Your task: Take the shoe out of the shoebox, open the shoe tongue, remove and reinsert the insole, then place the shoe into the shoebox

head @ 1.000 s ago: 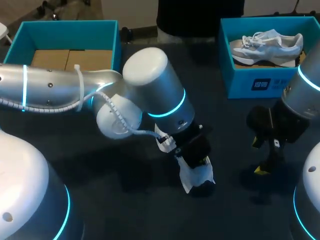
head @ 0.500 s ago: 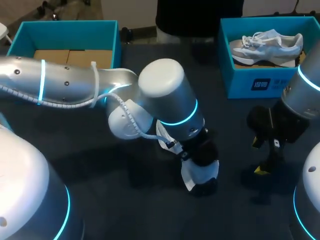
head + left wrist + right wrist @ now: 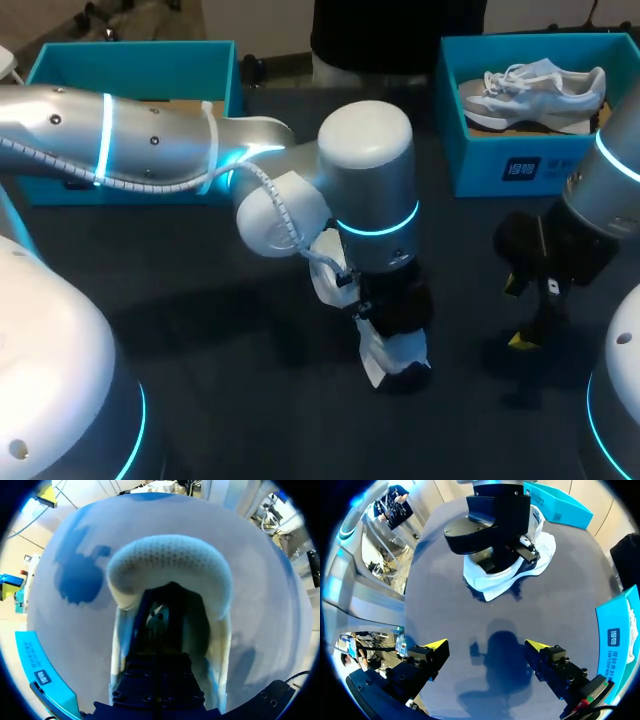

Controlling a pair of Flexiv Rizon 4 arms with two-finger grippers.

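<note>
Shoe: the white shoe [image 3: 395,352] lies on the table [image 3: 200,330] near its middle, somewhat toward the near edge, well clear of both boxes. That leaves room to work on its opening from above.
Shoe opening: in the left wrist view the padded heel collar curves just ahead of the tool and the dark inside gapes under it.
Left gripper: the left gripper [image 3: 396,312] points straight down into the shoe's mouth, probably to reach the insole. It is shut, but whether it grips anything cannot be told, because the shoe hides it.
Insole: not to be made out in any view.
Right gripper: the right gripper [image 3: 486,647] hangs above bare table near the right edge, apart from the shoe. It is spread wide and released, touching and holding nothing, and looks parked out of the left arm's way.
Left shoebox: the left shoebox [image 3: 130,55] at the far-left corner shows only its cardboard floor, so it is likely where the shoe goes back.
Right shoebox: the right shoebox [image 3: 520,165] at the far-right corner holds a second shoe [image 3: 530,85] on its side.
</note>
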